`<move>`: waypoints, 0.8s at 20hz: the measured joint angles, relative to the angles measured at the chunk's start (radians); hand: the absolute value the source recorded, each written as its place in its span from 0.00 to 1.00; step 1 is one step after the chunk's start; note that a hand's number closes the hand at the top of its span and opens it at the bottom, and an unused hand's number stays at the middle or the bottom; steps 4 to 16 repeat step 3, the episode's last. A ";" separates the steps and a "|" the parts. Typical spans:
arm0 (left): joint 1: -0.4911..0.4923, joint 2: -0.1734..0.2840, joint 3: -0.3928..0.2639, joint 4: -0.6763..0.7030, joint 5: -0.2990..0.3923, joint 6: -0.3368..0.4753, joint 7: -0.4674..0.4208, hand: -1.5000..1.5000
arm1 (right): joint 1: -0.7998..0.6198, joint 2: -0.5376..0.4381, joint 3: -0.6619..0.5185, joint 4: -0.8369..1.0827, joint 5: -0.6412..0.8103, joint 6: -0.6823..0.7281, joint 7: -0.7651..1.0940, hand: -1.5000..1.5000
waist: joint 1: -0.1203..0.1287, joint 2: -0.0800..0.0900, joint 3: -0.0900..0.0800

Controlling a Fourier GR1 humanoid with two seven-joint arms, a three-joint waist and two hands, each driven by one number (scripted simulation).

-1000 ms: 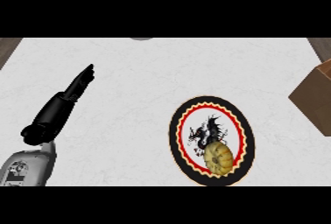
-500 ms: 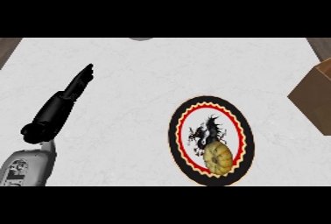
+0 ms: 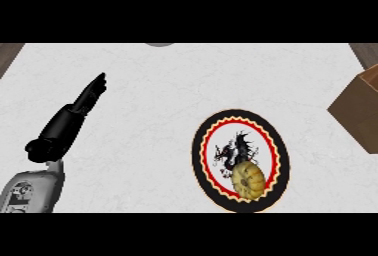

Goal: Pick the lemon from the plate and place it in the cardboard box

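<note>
Lemon on near edge of plate, cardboard box at far right; left hand w/ fingers straight, holding nothing, over table.

Single head view, steeply down onto counter

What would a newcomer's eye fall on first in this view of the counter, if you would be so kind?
Most likely the plate right of centre on the white counter, black-rimmed with a red ring and a dark dragon figure. A ridged yellow lemon lies on its near part. Next come the left hand, fingers straight, at the left, and the cardboard box cut off by the right edge.
</note>
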 measured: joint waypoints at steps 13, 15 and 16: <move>0.001 -0.003 -0.008 -0.006 -0.009 0.001 -0.006 0.50 | 0.012 -0.056 -0.070 0.055 -0.058 -0.023 0.004 0.00 | 0.006 0.003 0.000; 0.001 -0.003 -0.008 -0.006 -0.009 0.001 -0.006 0.50 | 0.012 -0.056 -0.070 0.055 -0.058 -0.023 0.004 0.00 | 0.006 0.003 0.000; 0.001 -0.003 -0.008 -0.006 -0.009 0.001 -0.006 0.50 | 0.012 -0.056 -0.070 0.055 -0.058 -0.023 0.004 0.00 | 0.006 0.003 0.000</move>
